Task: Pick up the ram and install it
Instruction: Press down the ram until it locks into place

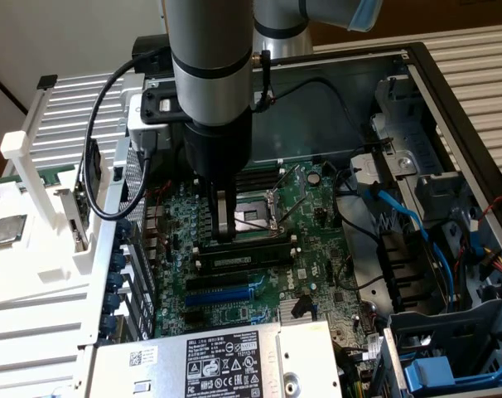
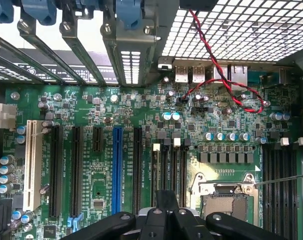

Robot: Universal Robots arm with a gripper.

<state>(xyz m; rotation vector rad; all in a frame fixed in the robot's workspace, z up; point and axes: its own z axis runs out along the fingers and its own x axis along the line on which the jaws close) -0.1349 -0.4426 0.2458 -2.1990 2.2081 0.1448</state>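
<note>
The ram [image 1: 244, 257] lies flat along one of the long slots in the middle of the board [image 1: 317, 274], between the CPU socket [image 1: 255, 217] and the blue slot [image 1: 226, 292]. In the exterior view it reads as a thin dark strip, slot-length, with a small pale label near its middle. From this angle I can't tell whether it is fully seated or only resting in the slot mouth. A white clip [image 1: 294, 240] sits near its end on the exterior view's right, and I can't tell whether it has snapped in.

My gripper [image 1: 226, 232] comes straight down over the end of the slots towards the exterior view's left. Its fingers are pressed together with nothing pinched between them. The tips are at or just above the ram's top edge; contact is hidden, so I won't call it. In the wrist view the shut gripper [image 2: 166, 200] hangs over the short black slots beside the socket [image 2: 226, 202].

I judge this to be the seating press. To do it well I'd keep the push vertical and centred on the stick's edge, not on the neighbouring slot. I'd press gently and evenly so the stick doesn't rock, and watch both end clips for closure.
</note>
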